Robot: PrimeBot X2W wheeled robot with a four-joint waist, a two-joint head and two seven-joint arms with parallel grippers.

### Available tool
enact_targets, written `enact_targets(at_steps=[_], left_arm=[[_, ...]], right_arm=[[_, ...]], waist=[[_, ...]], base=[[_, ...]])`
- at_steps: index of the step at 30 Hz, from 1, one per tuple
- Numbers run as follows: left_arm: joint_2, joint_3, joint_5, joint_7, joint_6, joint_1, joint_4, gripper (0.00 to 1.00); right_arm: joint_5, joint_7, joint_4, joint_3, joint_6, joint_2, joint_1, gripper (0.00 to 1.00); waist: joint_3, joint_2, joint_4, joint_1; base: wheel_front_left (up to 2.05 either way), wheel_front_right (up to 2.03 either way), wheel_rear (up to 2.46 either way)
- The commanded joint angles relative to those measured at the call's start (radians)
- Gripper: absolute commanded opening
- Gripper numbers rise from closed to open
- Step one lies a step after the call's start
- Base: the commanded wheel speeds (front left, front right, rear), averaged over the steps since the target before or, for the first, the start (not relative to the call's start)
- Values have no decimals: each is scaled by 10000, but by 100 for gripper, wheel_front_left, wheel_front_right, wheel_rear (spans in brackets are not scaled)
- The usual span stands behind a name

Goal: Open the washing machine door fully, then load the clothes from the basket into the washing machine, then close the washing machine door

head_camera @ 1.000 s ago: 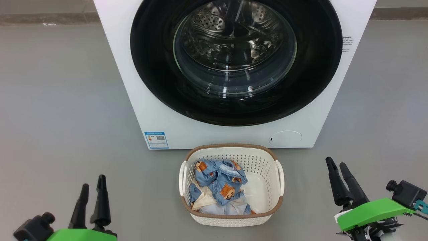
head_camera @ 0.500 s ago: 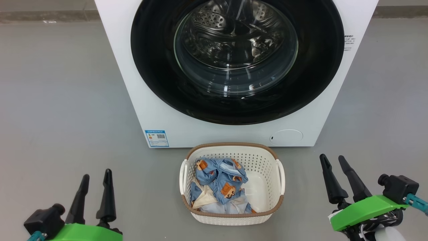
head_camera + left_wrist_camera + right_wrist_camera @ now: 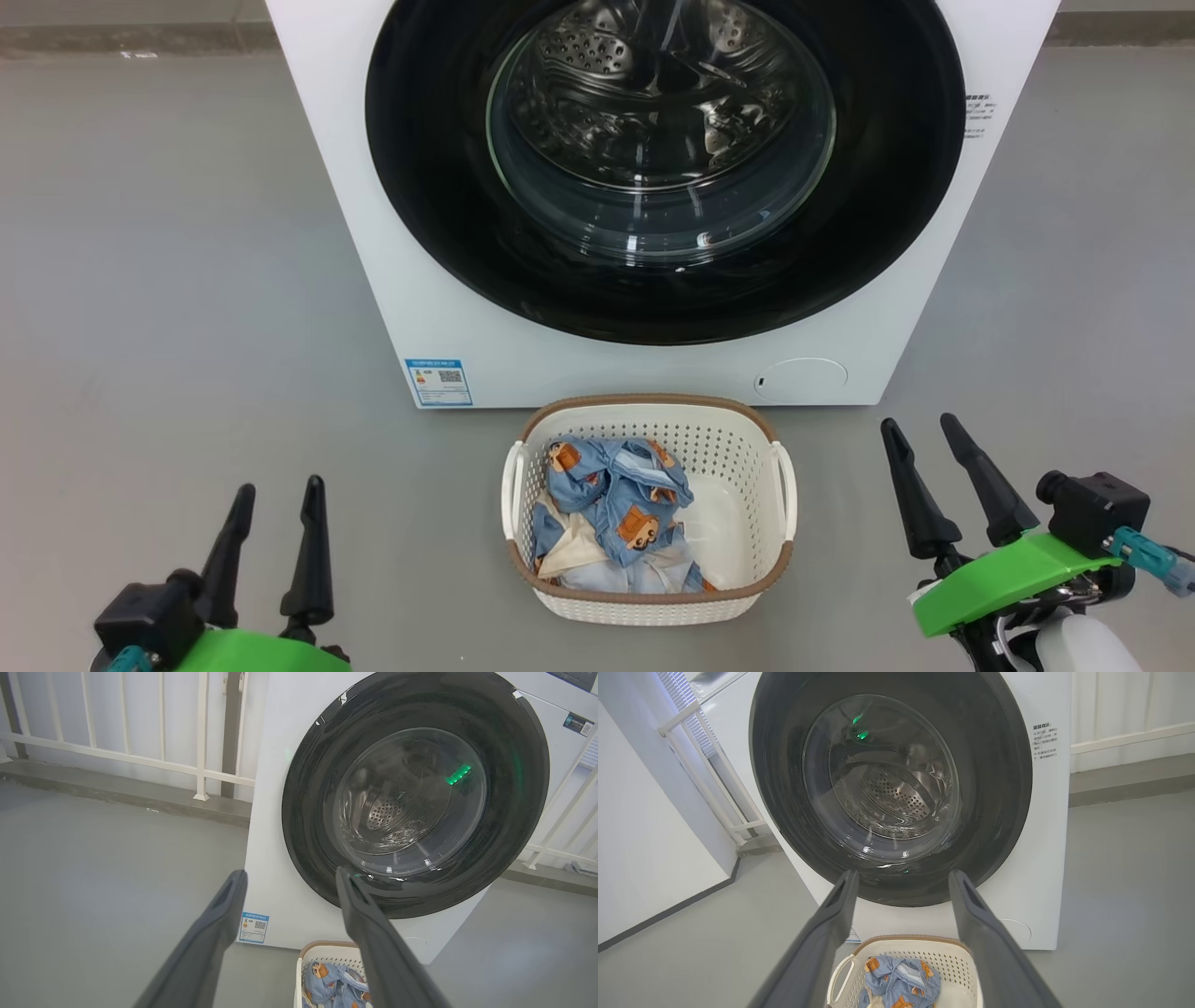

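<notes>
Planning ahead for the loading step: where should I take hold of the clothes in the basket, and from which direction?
Grip the clothes at the raised blue bear-print bunch, heaped on the left half of the basket as the head view shows it. Come straight down from above: the perforated walls close off every side, and that crumpled crest stands highest, so it likely offers the easiest pinch.

The head camera is looking steeply down at the front of the washing machine (image 3: 579,373) and the basket (image 3: 644,403) on the floor (image 3: 168,280). The wrist cameras are looking forward and downward, one from each side, sharing the washing machine door (image 3: 308,812) and basket.
</notes>
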Motion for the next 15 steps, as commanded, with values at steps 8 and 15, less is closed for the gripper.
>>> enact_targets(at_steps=[8,15], left_arm=[[199,242,1183,-383,-32,-575,-229,100],[187,279,1531,-475,-33,-580,-277,100]], right_arm=[[-999,-381,-194,417,-11,-246,-520,100],[-1291,-469,-153,476,-11,-266,-548,100]], waist=[[63,-1,25,0],[58,-1,35,0]], base=[[0,0,0],[0,0,0]])
